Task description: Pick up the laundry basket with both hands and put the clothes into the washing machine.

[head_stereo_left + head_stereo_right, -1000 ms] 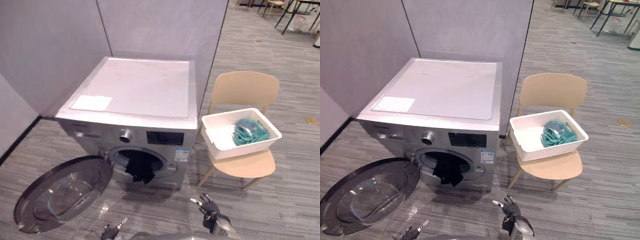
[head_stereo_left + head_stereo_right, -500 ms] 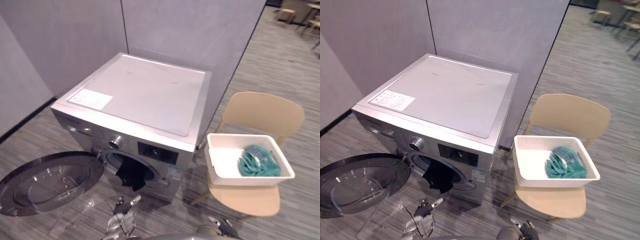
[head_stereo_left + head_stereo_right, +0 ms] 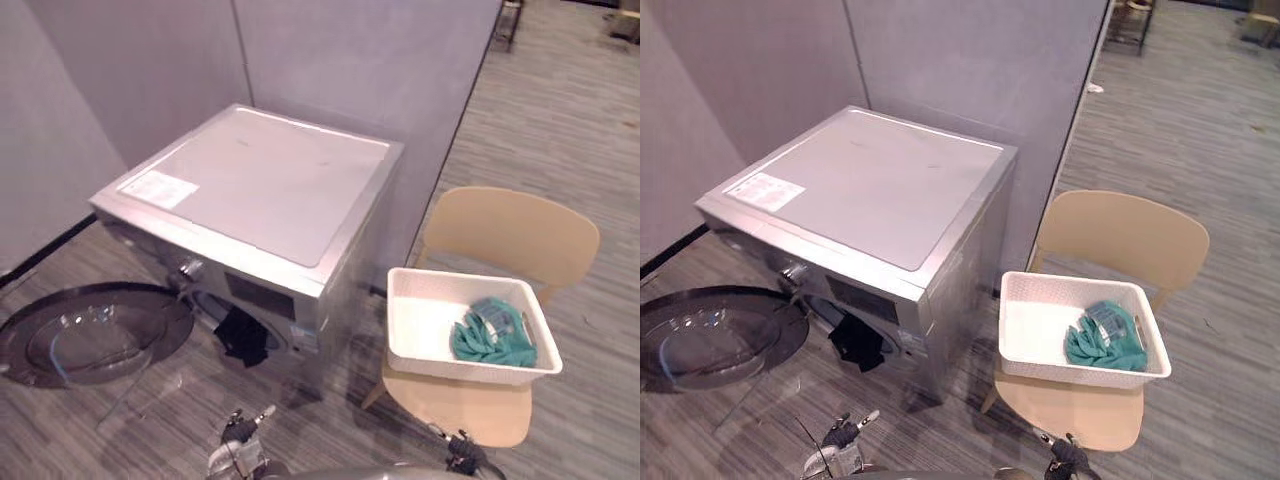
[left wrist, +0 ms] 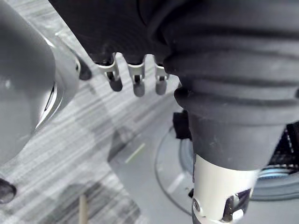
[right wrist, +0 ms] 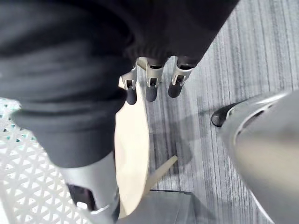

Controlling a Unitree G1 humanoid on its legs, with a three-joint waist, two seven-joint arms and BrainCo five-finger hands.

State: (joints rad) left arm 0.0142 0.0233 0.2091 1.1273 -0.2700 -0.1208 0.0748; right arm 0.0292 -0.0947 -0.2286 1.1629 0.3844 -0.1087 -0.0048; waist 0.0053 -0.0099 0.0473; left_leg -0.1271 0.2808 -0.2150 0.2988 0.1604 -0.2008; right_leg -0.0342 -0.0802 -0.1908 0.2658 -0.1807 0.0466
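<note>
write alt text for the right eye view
A white laundry basket of teal clothes sits on a beige chair beside a silver washing machine, its door open, a dark garment hanging from the drum. The left hand and right hand show at the bottom.

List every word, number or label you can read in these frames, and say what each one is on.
Nothing can be quoted:
The white label on top of the washing machine: it carries print, too small to read.
The dark display panel on the machine's front: no legible characters.
The laundry basket and the chair: no text seen.
</note>
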